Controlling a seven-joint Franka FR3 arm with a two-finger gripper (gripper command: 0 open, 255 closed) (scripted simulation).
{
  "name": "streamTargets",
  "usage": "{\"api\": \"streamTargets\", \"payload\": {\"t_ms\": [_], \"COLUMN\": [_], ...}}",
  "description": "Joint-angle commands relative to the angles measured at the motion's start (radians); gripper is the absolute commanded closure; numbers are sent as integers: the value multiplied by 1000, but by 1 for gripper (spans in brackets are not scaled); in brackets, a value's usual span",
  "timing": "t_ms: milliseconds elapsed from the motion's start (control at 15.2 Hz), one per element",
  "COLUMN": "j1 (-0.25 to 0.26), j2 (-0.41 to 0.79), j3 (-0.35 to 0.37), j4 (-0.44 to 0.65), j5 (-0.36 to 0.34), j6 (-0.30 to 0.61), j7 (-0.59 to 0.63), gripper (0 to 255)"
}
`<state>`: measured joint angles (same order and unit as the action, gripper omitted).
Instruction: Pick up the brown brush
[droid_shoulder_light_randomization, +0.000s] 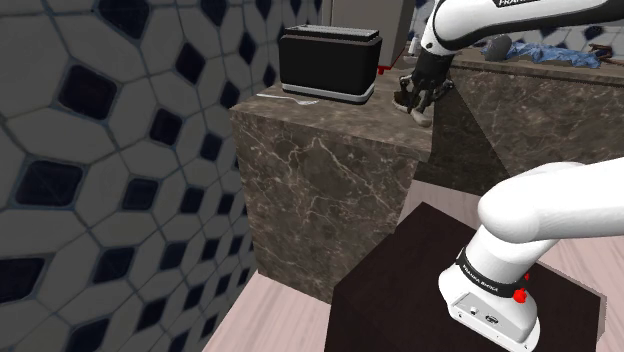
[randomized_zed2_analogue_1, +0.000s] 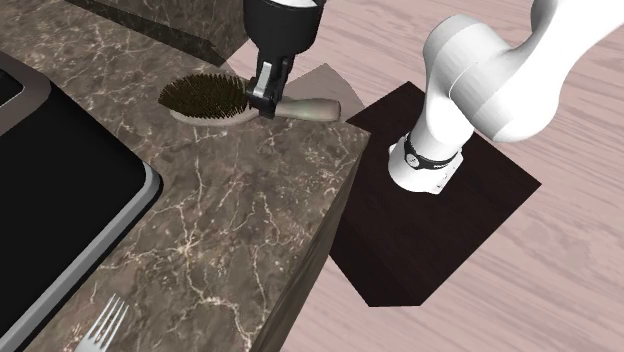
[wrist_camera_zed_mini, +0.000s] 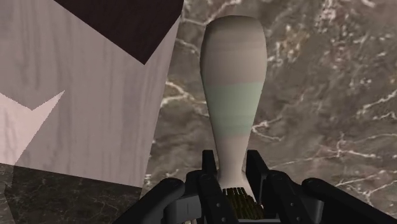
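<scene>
Pincer (randomized_zed2_analogue_1: 268, 98) down at the corner of the table (randomized_zed2_analogue_1: 250, 230), fingers (wrist_camera_zed_mini: 208, 175) pressed to both sides of the brush (randomized_zed2_analogue_1: 210, 100): clamped on it, by the look of the wrist view. Gripped at the neck, where the handle narrows just before the head; likely chosen as the slimmest spot, easy to fit between the fingers and probably close to the balance point. Lying flat on the table near its edge, bristles up, handle pointing out toward the stand (randomized_zed2_analogue_1: 440, 230); no gap visible beneath, so probably not lifted yet.

Oval head packed with dense dark brown bristles. Smooth pale beige handle, bulbous at the end, crossed by a faint greenish band. Dark brown marble-like table with white veins, hard and likely slick. Further along, a fork (randomized_zed2_analogue_1: 100, 325) and a black appliance (droid_shoulder_light_randomization: 328, 62), both well apart from the brush.
</scene>
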<state>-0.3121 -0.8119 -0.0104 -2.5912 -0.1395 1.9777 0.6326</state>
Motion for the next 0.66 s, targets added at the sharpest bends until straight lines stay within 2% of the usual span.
{"api": "streamTargets", "payload": {"t_ms": [0,462,594], "j1": [1,2,2], "j2": [4,13,14], "j3": [2,4,4], "j4": [30,129,131], "j5": [2,8,8], "j6": [-26,-115,-117], "j7": [-2,-12,-12], "gripper": [255,255,255]}}
